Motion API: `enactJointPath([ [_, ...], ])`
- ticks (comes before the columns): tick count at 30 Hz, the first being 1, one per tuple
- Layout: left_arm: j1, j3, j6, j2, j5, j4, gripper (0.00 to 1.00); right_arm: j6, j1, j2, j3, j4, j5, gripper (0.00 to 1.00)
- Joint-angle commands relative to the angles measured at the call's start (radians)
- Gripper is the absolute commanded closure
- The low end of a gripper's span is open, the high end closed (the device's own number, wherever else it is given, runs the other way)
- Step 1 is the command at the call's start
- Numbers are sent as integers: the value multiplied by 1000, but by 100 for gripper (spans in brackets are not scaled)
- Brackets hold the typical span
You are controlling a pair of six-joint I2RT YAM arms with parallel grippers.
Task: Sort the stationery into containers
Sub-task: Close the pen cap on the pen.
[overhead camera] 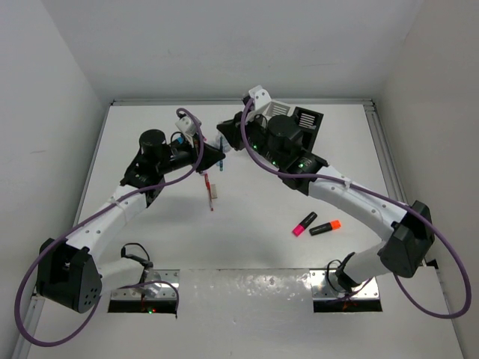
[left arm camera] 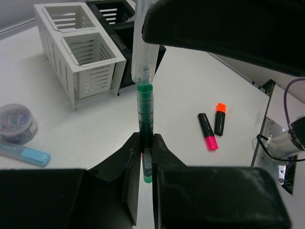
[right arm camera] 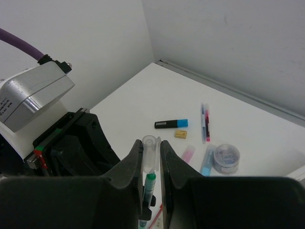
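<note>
My left gripper (left arm camera: 146, 148) is shut on the body of a green pen (left arm camera: 145, 109) and holds it above the table. My right gripper (right arm camera: 151, 152) is shut on that pen's clear cap (right arm camera: 151, 155), which sits at the pen's tip (left arm camera: 144, 57). The two grippers meet at the table's middle back (overhead camera: 222, 149). The white bin (left arm camera: 90, 62) and black bin (left arm camera: 128, 33) stand joined just behind. A red pen (overhead camera: 209, 191) lies below the grippers. A pink highlighter (overhead camera: 304, 224) and an orange highlighter (overhead camera: 325, 227) lie to the right.
In the right wrist view, a blue-ended highlighter (right arm camera: 171, 124), a beige eraser (right arm camera: 180, 134), two thin pens (right arm camera: 205, 122), a pink stick (right arm camera: 188, 153), a blue stick (right arm camera: 207, 161) and a round tub of clips (right arm camera: 226, 158) lie near the back wall.
</note>
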Motion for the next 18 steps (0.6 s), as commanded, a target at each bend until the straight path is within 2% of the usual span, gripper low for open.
enactJointPath([
  [1,-10,34,22,-10,-4,17,100,16,-9,7,-11,42,-6,100],
  [7,-10,37,30,-11,-16,8,100,4,-15,19,-5,16,-20,100],
  [13,-9,37,53,-14,-47,10,100,-14,-24,28,4,-73,-96,100],
  [18,-2,36,78,-17,-55,87,100,-24,-9,21,-69,-61,-116,100],
])
